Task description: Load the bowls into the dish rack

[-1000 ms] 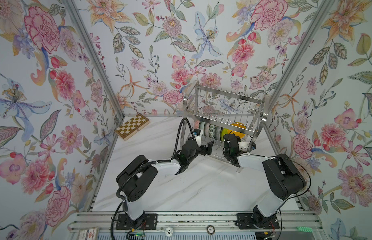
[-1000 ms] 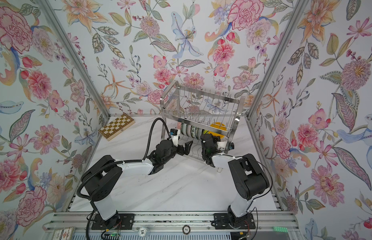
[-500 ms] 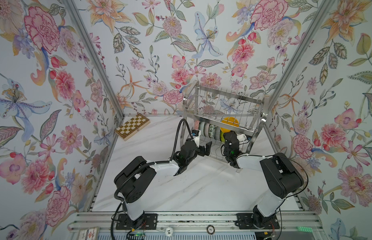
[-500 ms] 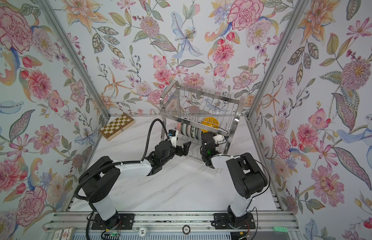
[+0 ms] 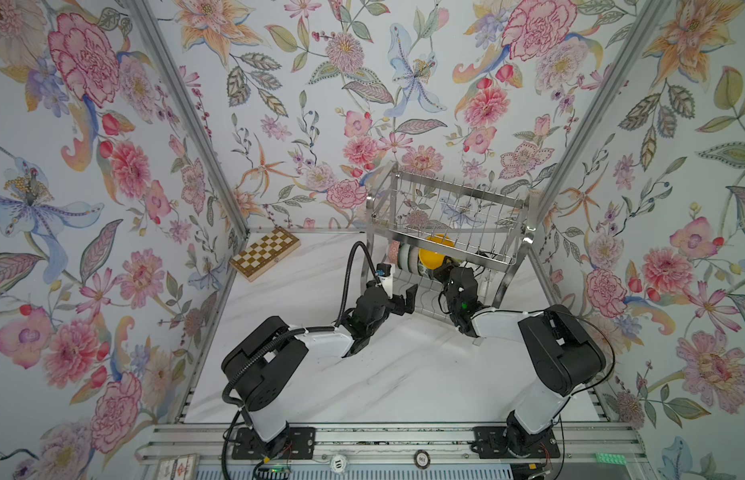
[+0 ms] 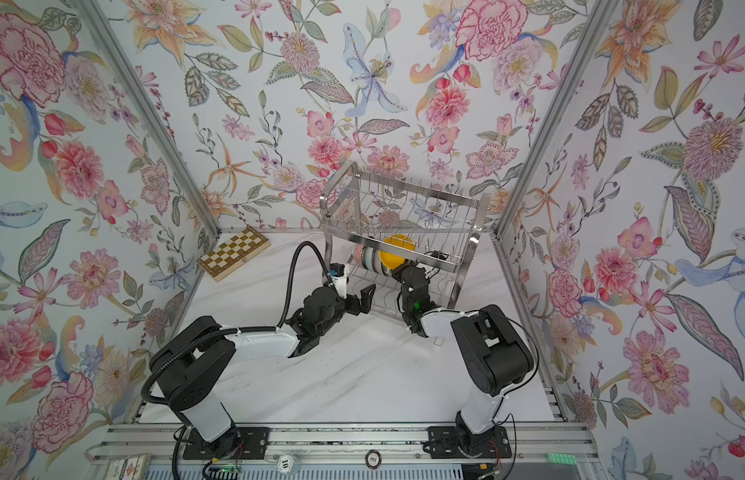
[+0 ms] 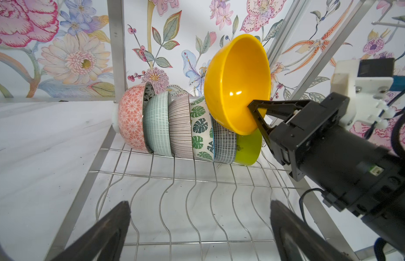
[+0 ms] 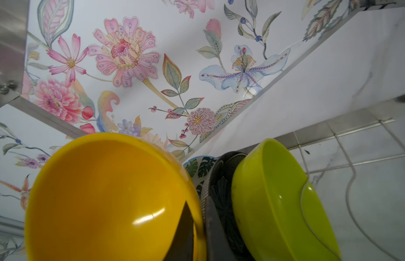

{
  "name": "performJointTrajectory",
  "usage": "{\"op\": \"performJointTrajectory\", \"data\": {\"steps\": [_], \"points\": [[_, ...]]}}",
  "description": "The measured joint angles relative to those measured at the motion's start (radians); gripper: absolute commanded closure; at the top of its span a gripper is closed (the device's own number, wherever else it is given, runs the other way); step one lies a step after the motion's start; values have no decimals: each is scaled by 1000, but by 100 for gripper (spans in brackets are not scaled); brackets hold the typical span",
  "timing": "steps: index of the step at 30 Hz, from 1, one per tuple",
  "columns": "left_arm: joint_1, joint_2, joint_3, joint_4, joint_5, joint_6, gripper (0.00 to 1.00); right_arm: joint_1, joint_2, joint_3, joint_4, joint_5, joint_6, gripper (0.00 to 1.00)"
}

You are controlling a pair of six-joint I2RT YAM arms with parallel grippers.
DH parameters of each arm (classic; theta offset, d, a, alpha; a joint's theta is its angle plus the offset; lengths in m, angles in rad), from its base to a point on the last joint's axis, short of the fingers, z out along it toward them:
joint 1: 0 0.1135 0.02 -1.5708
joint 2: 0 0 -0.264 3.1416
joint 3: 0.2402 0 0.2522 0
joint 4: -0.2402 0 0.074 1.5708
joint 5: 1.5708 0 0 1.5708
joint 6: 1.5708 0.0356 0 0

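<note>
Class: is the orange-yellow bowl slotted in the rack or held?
Held, tipped sideways: the right gripper pinches the rim of the orange-yellow bowl, higher than the lime green bowl on the dish rack.

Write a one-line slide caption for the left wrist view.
Right gripper pinches the orange-yellow bowl by its rim over the row of bowls in the dish rack; left gripper open.

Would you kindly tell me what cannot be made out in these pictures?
- Top views: the racked bowls, mostly hidden under the upper shelf of the rack.
- Right wrist: part of the orange bowl, cut off by the picture's edge.
- Left wrist: the lime bowl, partly behind the orange bowl.
</note>
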State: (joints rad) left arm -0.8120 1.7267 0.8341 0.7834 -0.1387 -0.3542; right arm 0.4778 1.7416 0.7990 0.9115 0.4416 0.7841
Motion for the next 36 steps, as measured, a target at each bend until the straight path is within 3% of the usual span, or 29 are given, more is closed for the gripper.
{"op": "performJointTrajectory", "data": {"steps": [7, 19, 28, 36], "points": [[0, -22, -65, 76, -53, -48, 5, 43, 0, -45, 115, -53, -86, 100], [0, -25, -159, 274, -85, -125, 13, 196, 0, -159, 251, -26, -229, 100], [0, -14, -159, 295, -124, -166, 31, 244, 0, -227, 420, 23, -284, 100], [0, 16, -148, 296, -123, -191, 54, 293, 36, -246, 539, 38, -345, 100]]}}
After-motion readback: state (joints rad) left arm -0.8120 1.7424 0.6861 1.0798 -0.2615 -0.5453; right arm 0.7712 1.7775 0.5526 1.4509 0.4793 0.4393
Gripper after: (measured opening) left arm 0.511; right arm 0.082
